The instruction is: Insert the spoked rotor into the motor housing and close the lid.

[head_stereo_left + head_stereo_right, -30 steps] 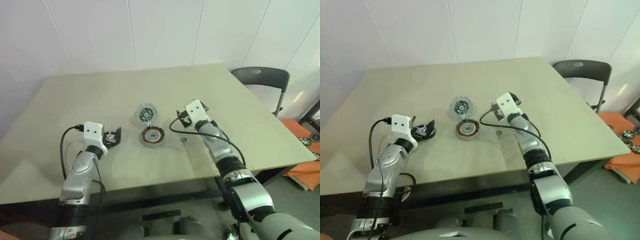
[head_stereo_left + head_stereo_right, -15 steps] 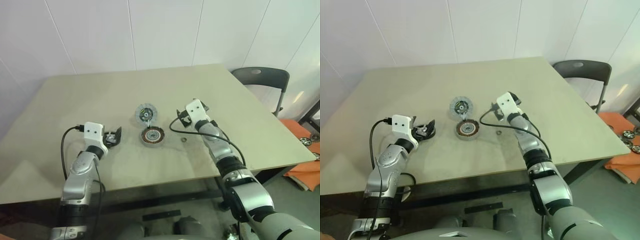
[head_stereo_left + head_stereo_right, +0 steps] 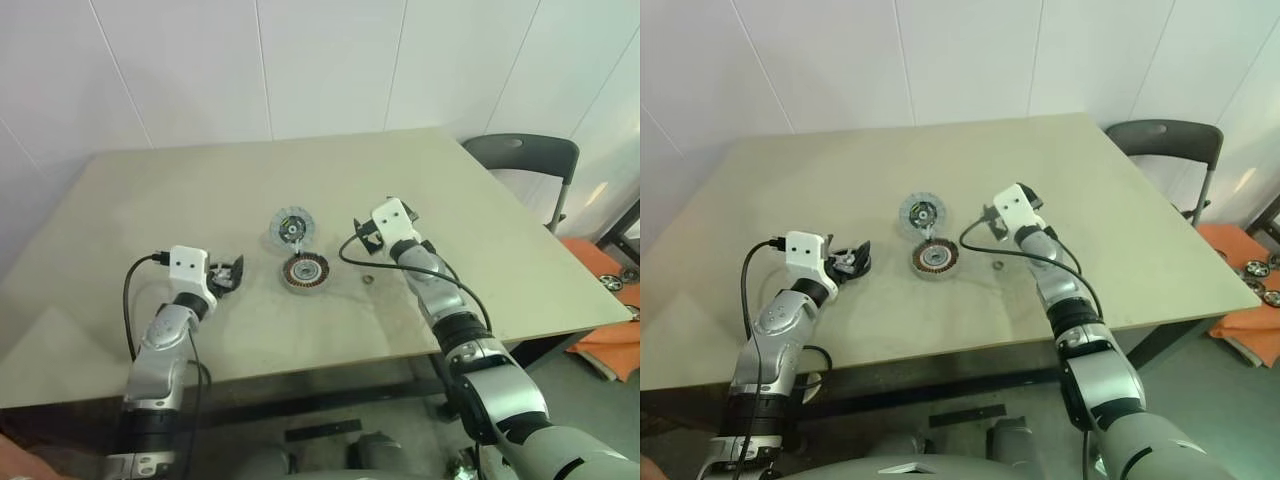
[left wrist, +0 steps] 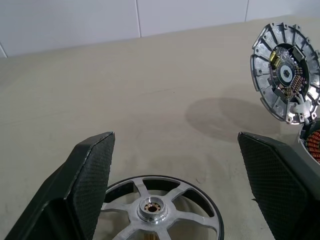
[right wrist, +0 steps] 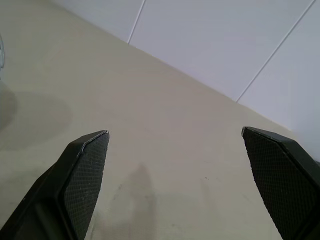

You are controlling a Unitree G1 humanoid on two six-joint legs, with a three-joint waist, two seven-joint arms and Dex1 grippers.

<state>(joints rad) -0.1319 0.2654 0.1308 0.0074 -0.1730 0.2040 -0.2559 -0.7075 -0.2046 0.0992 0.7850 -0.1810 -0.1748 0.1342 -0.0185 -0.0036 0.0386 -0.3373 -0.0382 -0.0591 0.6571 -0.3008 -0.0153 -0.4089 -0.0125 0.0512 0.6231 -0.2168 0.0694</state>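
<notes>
Left gripper (image 3: 232,277) is still over the black-rimmed wheel (image 4: 160,210), fingers spread wide. Nothing on the table has moved.

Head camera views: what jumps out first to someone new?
Mid-table, the motor housing with its copper coils lies just in front of the grey motor lid, which stands tilted up. The left gripper, fingers open, sits over a black-rimmed wheel on the table's left; the right gripper hangs open beside the parts.
</notes>
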